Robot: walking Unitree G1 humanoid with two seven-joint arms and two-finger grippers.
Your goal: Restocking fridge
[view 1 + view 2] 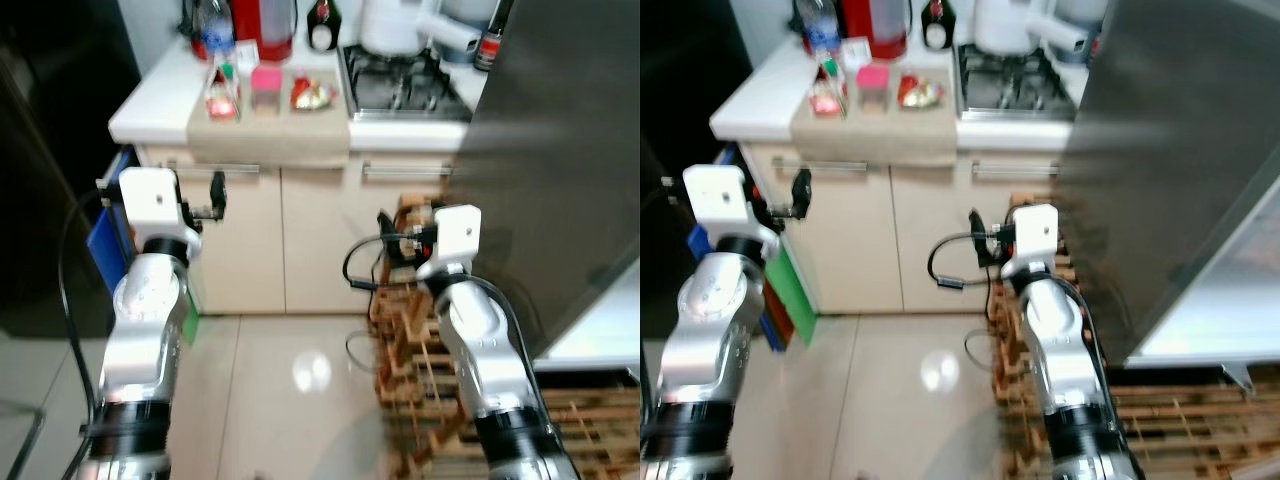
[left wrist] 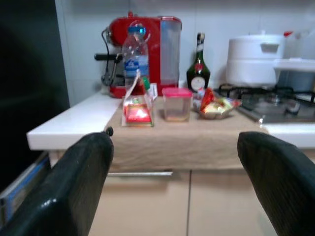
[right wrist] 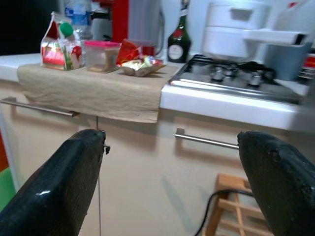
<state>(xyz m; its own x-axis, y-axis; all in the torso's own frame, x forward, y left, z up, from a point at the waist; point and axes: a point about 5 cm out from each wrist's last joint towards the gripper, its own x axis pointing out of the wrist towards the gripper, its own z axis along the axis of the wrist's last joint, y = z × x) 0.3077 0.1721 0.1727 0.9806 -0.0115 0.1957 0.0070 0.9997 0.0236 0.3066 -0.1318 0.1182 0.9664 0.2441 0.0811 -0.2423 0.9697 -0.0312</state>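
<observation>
The 2 silver arms fill the foreground of the head views, both raised toward the kitchen counter. The left gripper (image 2: 172, 191) has its 2 black fingers spread wide with nothing between them; the right gripper (image 3: 170, 187) is likewise released and holds nothing. Both hang in front of the cream cabinet doors (image 1: 285, 240), short of the counter.

To the robot's right stands the large grey stainless-steel fridge door (image 1: 560, 170), swung open and blurred. Beneath it and under the right arm lies a stack of slatted wooden crates (image 1: 420, 350) on the glossy pale tiled floor (image 1: 290, 380).

The white countertop (image 1: 150, 105) runs across the far side, with a beige cloth mat (image 1: 270, 130) draped over its front edge. On the mat sit the goods to be stocked: a gable-topped red and white carton with a green cap (image 2: 138, 101), a small clear tub with a pink lid (image 2: 176, 103) just beside it, and a red and yellow foil snack packet (image 2: 215, 104) nearest the hob.

Behind them stand a red coffee machine (image 2: 147, 49), a clear plastic water bottle with a blue cap (image 2: 135, 56) and a dark green glass bottle (image 2: 199, 66). A steel gas hob (image 1: 400, 85) carries a white pot (image 2: 253, 59).
</observation>
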